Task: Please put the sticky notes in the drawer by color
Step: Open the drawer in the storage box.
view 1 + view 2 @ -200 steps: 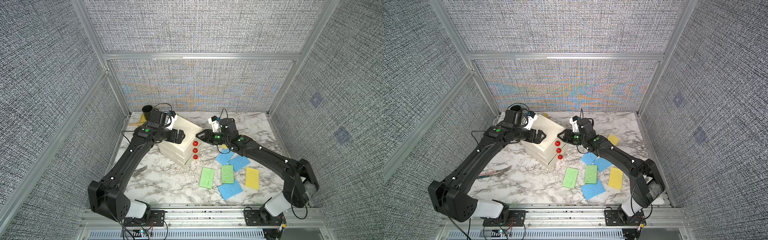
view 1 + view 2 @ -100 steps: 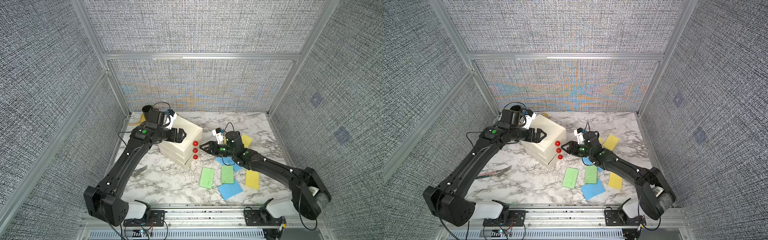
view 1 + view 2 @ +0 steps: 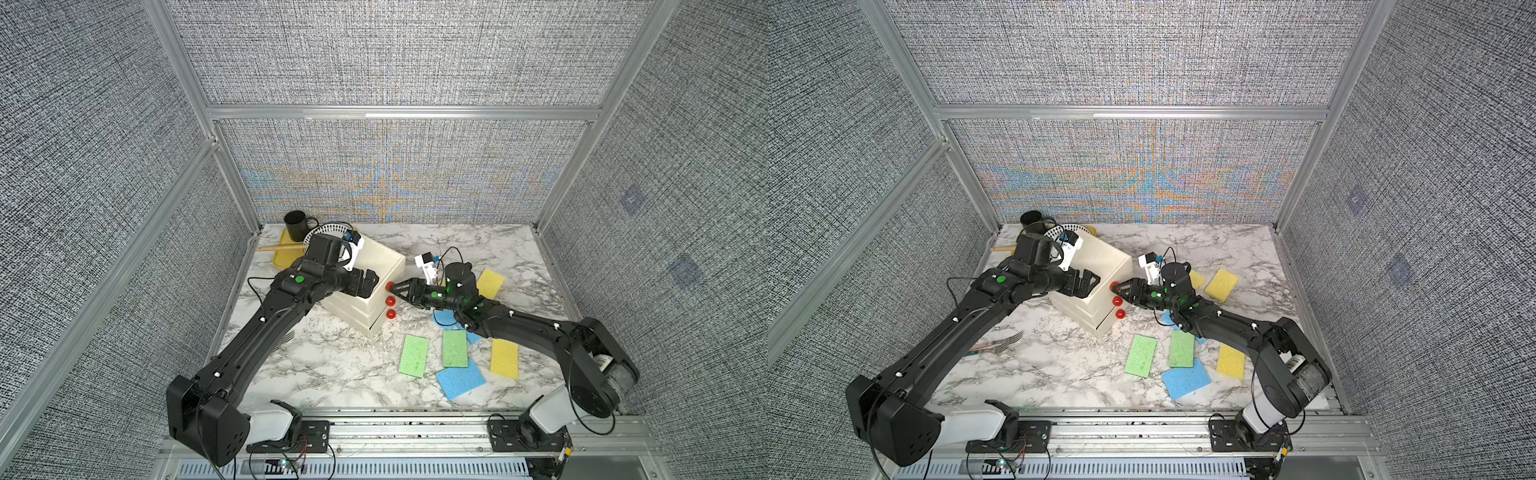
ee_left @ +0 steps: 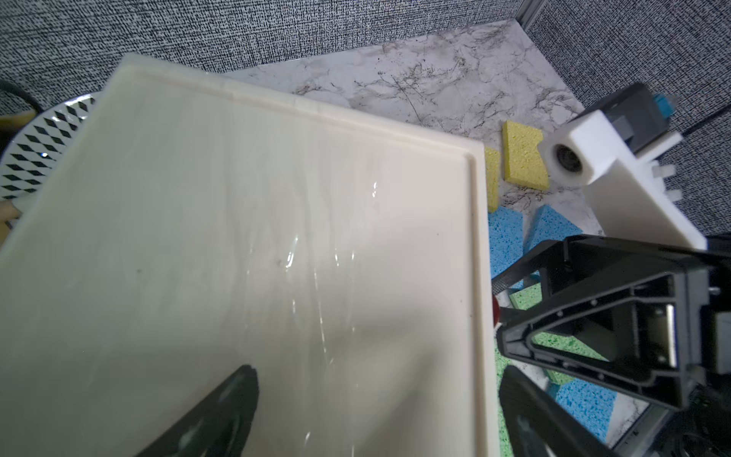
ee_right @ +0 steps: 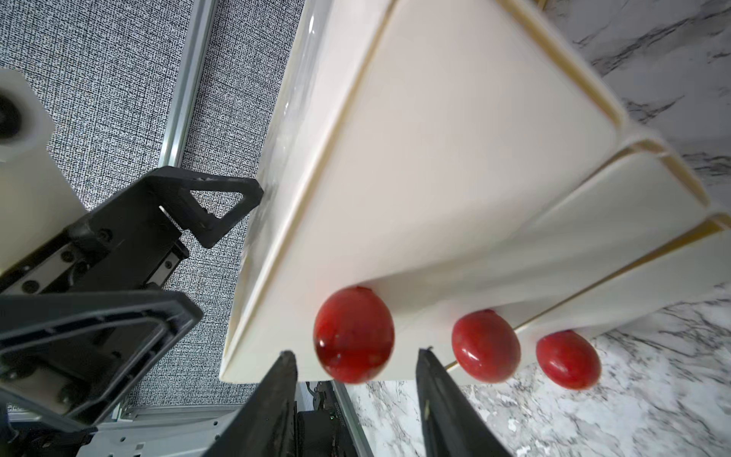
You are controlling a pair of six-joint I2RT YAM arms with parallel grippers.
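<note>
Standing on the marble table (image 3: 332, 374): the drawer (image 3: 384, 259), a cream-white boxy cabinet set at an angle, with three stacked fronts and a round red knob on each.
Fronts: the two lower ones step out slightly past the top one.
Right gripper (image 5: 356, 356): jaws apart, one fingertip on each side of the top knob (image 5: 354, 334), a small gap on both sides, nothing gripped.
Left gripper (image 3: 1090, 286): jaws spread wide over the cabinet's top near its front edge, holding nothing; contact unclear.
Sticky notes (image 3: 414, 356): green, blue and yellow pads flat on the table beside and under the right arm, away from both jaws.
</note>
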